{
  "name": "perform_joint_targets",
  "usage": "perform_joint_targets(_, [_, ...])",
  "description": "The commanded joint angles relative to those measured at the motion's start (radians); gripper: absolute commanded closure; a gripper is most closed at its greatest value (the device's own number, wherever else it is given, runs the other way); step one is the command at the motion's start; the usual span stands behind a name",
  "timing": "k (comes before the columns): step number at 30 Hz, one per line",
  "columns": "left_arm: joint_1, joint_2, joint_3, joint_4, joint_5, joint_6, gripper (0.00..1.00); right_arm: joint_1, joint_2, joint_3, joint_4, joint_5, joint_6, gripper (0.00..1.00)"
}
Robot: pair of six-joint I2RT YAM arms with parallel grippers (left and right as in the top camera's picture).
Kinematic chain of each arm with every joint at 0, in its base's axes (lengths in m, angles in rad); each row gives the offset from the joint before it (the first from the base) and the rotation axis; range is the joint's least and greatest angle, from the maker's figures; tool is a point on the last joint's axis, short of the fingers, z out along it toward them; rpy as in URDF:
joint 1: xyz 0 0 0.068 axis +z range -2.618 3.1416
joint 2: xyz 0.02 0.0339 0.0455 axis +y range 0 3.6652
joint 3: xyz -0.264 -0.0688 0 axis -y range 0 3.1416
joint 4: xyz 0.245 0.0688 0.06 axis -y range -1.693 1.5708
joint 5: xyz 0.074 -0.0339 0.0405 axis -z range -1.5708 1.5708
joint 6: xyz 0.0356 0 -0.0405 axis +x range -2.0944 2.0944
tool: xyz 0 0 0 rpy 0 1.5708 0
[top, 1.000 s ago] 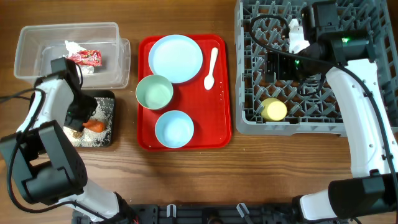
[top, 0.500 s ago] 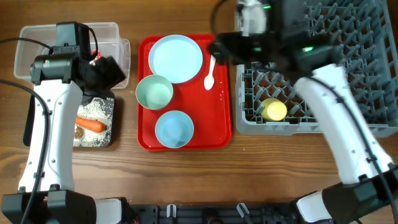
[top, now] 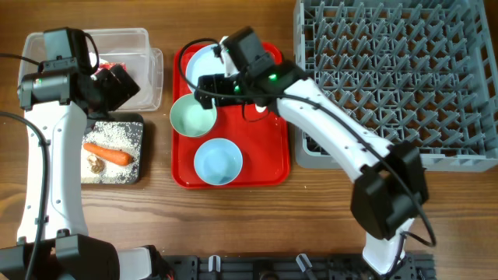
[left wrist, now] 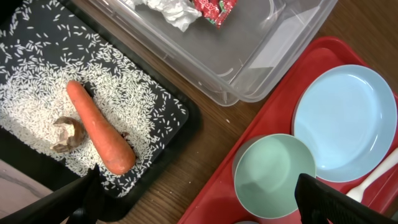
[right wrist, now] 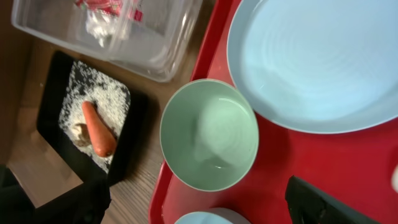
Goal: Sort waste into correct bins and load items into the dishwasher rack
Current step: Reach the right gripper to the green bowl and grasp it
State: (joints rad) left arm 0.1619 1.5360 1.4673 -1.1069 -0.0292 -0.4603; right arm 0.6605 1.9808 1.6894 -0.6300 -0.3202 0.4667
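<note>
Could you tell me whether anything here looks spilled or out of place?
Nothing stands out. The rice grains are scattered, but all inside the black tray with the carrot. The plate and green bowl sit upright on the red tray.

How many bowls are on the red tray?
2. The green bowl at the red tray's left edge; the blue bowl just below it in the overhead view. The right arm hides some tray.

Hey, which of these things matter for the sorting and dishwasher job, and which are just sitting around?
Job: carrot, rice, food scrap, tissue, red wrapper, clear tub, black tray, plate, green bowl, blue bowl, spoon, rack.
Lying about: red serving tray.
</note>
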Motion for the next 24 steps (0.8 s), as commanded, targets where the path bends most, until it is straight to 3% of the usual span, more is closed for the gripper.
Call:
perform_joint_targets(1, [0.011,-0.012,0.005,0.003,-0.013,0.008,0.00,0.055,0.084,0.004,0.016,0.031,0.063,0.10])
perform_joint_targets(6, [0.011,-0.012,0.005,0.003,-0.013,0.008,0.00,0.071,0.163,0.004,-0.013,0.149,0.194,0.21])
perform_joint_targets(11, [0.011,-0.012,0.005,0.003,-0.013,0.008,0.00,0.071,0.210,0.004,-0.018,0.224,0.217,0.34])
perform_joint_targets(12, [0.011,-0.012,0.005,0.003,-0.013,0.008,0.00,0.071,0.233,0.004,-0.013,0.225,0.214,0.44])
perform_joint_targets(17, [0.011,-0.012,0.005,0.003,-0.013,0.008,0.00,0.071,0.284,0.004,0.003,0.232,0.214,0.58])
perform_joint_targets(18, [0.011,-0.012,0.005,0.003,-0.013,0.008,0.00,0.071,0.284,0.004,0.004,0.232,0.214,0.69])
perform_joint_targets(20, [0.011,-0.012,0.005,0.003,-0.013,0.008,0.00,0.069,0.284,0.004,0.007,0.232,0.213,0.75])
perform_joint_targets(22, [0.011,-0.012,0.005,0.003,-0.013,0.008,0.00,0.056,0.274,0.004,0.007,0.232,0.204,0.93])
perform_joint_targets(24, [0.011,-0.012,0.005,0.003,-0.013,0.008,0.00,0.040,0.254,0.005,-0.009,0.220,0.183,0.96])
